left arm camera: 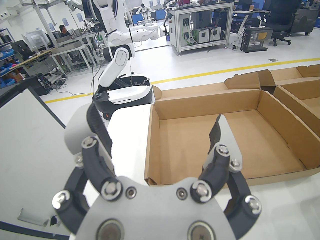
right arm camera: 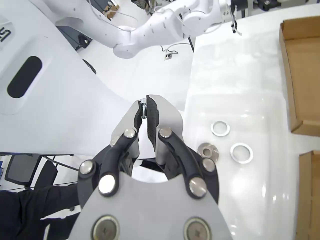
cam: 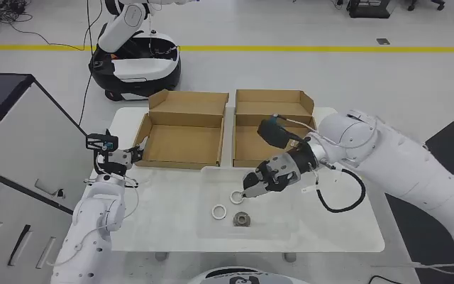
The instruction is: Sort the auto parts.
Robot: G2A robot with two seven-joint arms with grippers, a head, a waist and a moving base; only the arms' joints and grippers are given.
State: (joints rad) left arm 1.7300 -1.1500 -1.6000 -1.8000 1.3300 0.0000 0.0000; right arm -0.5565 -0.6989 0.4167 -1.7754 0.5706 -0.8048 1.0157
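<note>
My right gripper (right arm camera: 143,109) is shut on a small silver bolt (right arm camera: 143,108), held above the clear tray (cam: 298,227); in the top view this gripper (cam: 250,189) hangs just over the tray's far part. On the tray lie two silver rings (cam: 237,197) (cam: 220,211) and a grey flanged bushing (cam: 242,219). The right wrist view shows the rings (right arm camera: 220,128) (right arm camera: 241,153) and the bushing (right arm camera: 208,150) beside the fingers. My left gripper (left arm camera: 160,126) stands open and empty at the table's left edge, next to the left cardboard box (left arm camera: 225,138).
Two open, empty cardboard boxes (cam: 182,131) (cam: 273,122) stand side by side at the back of the white table (cam: 170,220). A grey panel (cam: 28,142) borders the table's left side. Another white robot (cam: 135,57) is parked on the floor behind.
</note>
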